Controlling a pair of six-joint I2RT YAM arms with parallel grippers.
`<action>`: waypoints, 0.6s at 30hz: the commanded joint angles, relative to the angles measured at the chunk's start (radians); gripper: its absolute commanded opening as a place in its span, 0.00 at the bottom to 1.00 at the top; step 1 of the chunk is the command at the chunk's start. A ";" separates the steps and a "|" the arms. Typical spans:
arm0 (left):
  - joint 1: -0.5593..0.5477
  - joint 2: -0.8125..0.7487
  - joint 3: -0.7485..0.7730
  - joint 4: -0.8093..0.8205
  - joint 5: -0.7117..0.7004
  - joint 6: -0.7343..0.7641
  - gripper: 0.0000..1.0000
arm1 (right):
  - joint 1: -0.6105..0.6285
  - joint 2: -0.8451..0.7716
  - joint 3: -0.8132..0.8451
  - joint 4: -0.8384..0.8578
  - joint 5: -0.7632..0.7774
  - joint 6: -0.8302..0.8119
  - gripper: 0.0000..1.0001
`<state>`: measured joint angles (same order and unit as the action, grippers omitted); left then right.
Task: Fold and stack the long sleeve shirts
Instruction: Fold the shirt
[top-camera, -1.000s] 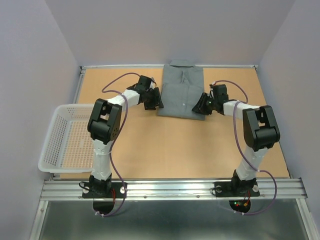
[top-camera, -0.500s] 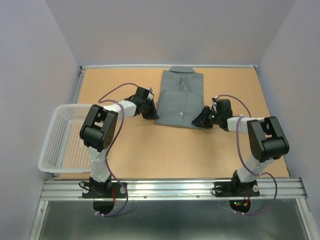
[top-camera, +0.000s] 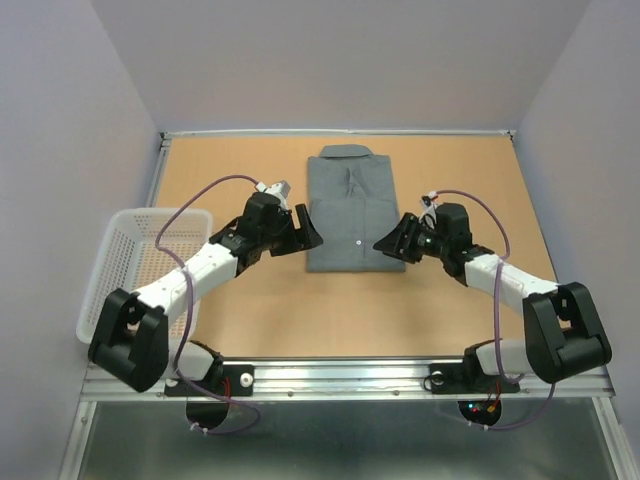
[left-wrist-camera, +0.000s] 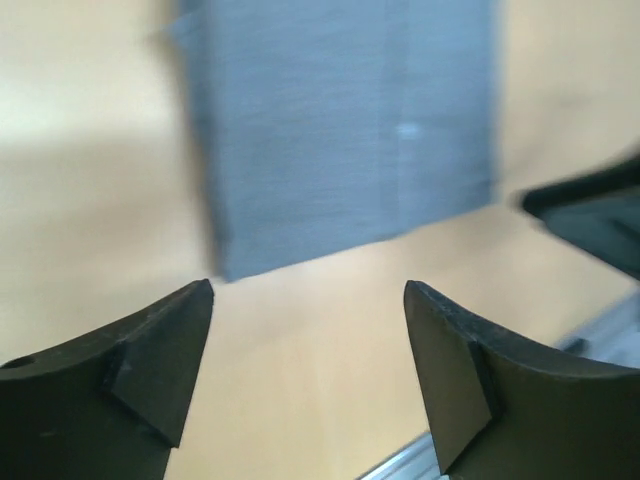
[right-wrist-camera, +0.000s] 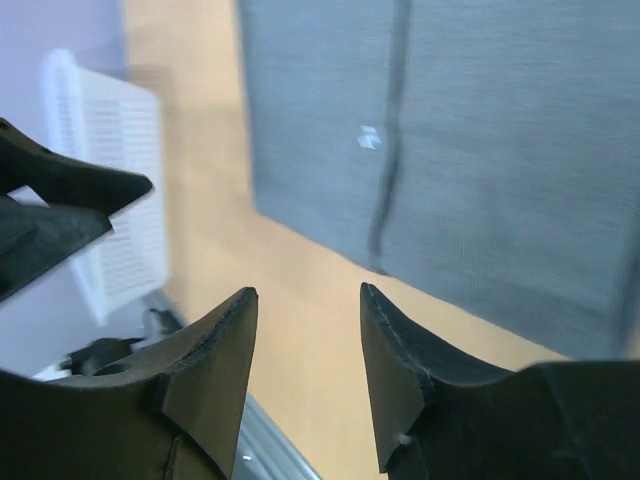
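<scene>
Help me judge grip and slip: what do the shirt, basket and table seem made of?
Shirt: woven cloth, matte mid-grey; fine weave lines and folded edges show in the wrist views. Basket: probably rigid plastic, white; moulded open mesh. Table: likely wood board or laminate, smooth tan; no grain visible.

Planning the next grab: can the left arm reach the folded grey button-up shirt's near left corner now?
Probably yes: the open left claw faces that corner of the grey cloth shirt, only bare wooden tabletop between them.
</scene>
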<state>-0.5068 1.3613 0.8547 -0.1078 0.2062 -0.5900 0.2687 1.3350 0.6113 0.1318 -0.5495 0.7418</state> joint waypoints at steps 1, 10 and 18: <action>-0.111 -0.083 -0.088 0.318 0.114 -0.129 0.77 | 0.038 0.006 -0.094 0.369 -0.061 0.183 0.52; -0.206 0.183 -0.074 0.666 0.170 -0.191 0.43 | 0.055 0.177 -0.159 0.640 -0.058 0.237 0.52; -0.216 0.332 -0.078 0.764 0.180 -0.225 0.33 | 0.058 0.285 -0.179 0.752 -0.061 0.254 0.51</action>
<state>-0.7136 1.6752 0.7696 0.5125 0.3618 -0.7876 0.3168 1.5692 0.4603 0.7227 -0.5884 0.9714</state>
